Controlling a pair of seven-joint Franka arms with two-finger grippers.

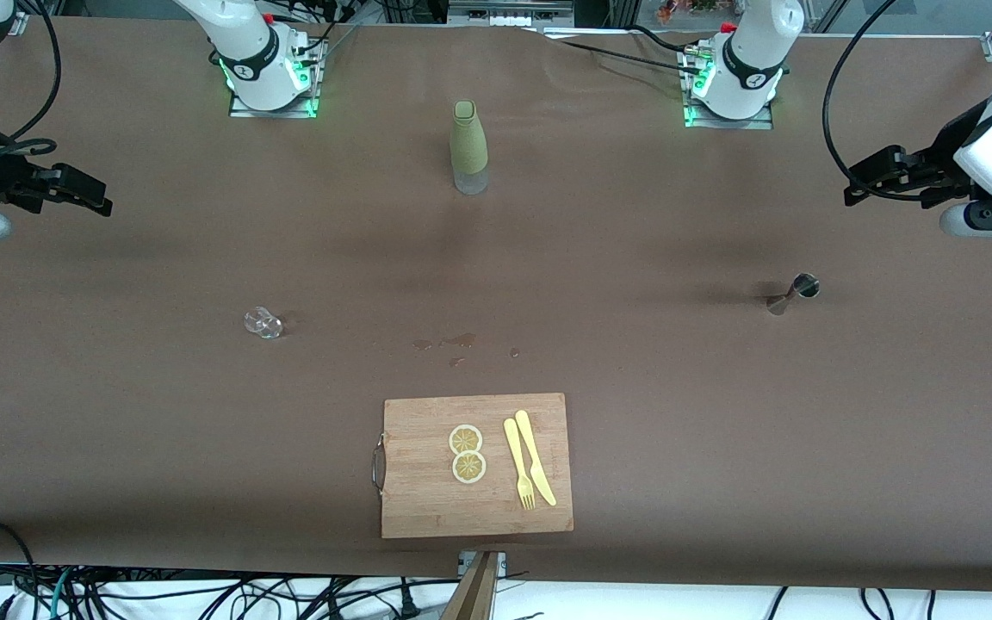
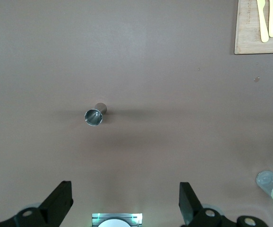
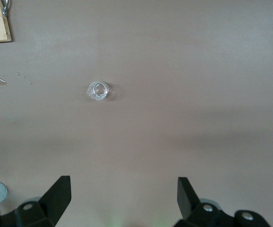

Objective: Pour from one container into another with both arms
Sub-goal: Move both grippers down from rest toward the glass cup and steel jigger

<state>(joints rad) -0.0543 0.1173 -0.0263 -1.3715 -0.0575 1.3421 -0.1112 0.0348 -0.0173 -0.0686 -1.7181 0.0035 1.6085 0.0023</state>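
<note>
Front view: glass [image 1: 263, 323] centre-left, jigger [image 1: 793, 293] right of centre; left gripper [image 1: 859, 185] and right gripper [image 1: 91, 196] at frame edges, fingers wide, empty.

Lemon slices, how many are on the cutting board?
2: both lie on the wooden cutting board, touching; one lemon slice sits farther from the front camera, the other lemon slice nearer.

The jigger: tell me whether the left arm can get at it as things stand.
Probably yes. The jigger stands alone on bare table toward the left arm's end, nothing beside it. The left tool hangs open above that end, empty; the right tool waits, open.
</note>
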